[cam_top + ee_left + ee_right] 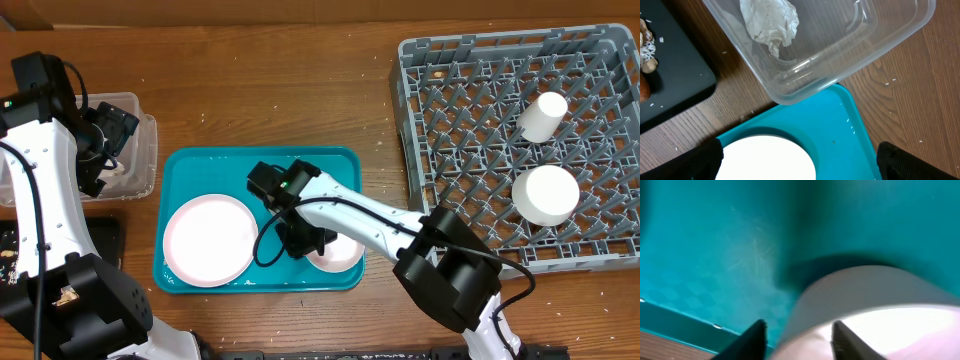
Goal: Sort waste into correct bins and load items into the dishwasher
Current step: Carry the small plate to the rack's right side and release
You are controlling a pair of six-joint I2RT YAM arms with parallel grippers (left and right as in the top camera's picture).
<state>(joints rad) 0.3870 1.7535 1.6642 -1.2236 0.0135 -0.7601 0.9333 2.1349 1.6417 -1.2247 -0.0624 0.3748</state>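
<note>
Right claw (799, 325) was low over the flat teal plastic tray (200, 168), jaws apart & straddling the rim of the small pale pink dish (880, 287). One finger (754, 340) was outside the dish wall over the teal, the other (846, 340) inside the dish. View was blurry, so couldn't tell whether either pad touched the rim.

From overhead, the dish lay in the tray corner nearest the right arm's base, partly hidden under the claw. The large round pale pink plate (208, 240) lay just beside it, on the same tray.

Left claw (799, 147) hung wide open w/ nothing in it, above where the clear rectangular plastic tub (865, 45) met the teal tray's corner. A crumpled foil wrapper (770, 22), looking mostly silver-white, lay inside the tub. The shallow black rectangular tray (685, 60) next to the tub held pale rice-like crumbs (647, 47) & an orange-brown bit (642, 87) at the frame edge, prob. the carrot.

The large square grey plastic dish rack (460, 90) stood beside the teal tray, apart from it. In it were the white round bowl (546, 194) & the small white cup (541, 116), near each other.
</note>
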